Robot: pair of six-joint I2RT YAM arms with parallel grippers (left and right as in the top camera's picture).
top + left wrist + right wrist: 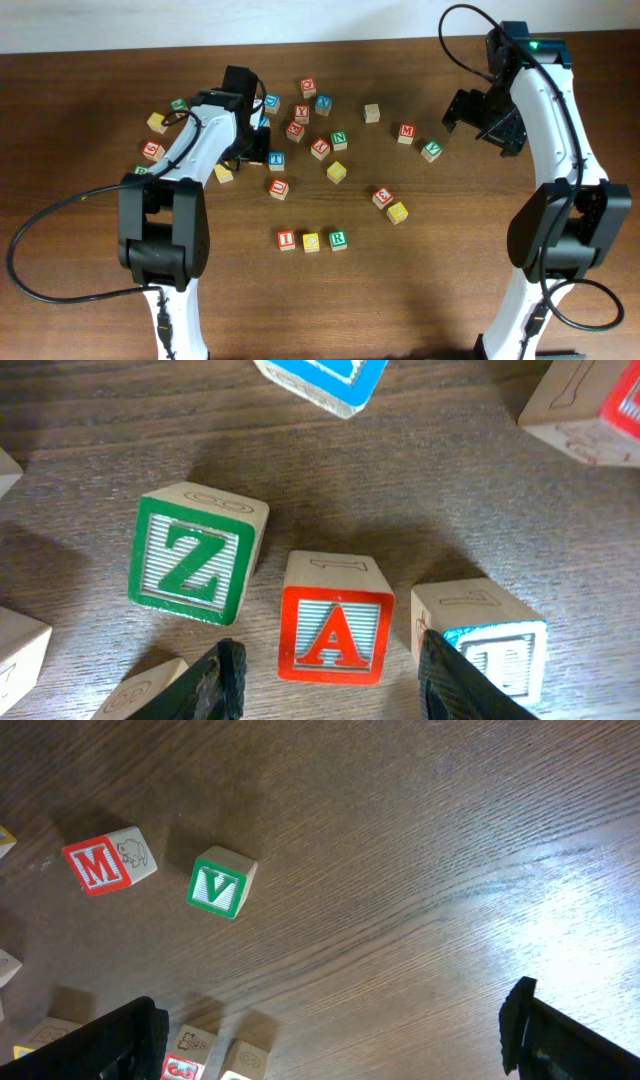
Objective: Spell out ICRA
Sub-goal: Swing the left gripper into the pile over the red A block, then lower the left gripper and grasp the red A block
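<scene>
The red I [287, 239], yellow C [311, 242] and green R [338, 239] stand in a row at the front middle of the table. The red A [335, 635] shows in the left wrist view, resting on the table between my left gripper's fingers. In the overhead view the arm hides it. My left gripper [332, 685] is open and low over the A, one finger on each side, apart from it; it also shows in the overhead view [256, 140]. My right gripper [330, 1025] is open and empty, raised at the back right [472, 112].
A green Z [195, 560] and a blue T [495, 655] sit close on either side of the A. A red M [100, 863] and a green V [218, 885] lie below the right gripper. Several other letter blocks are scattered across the table's back middle [336, 172].
</scene>
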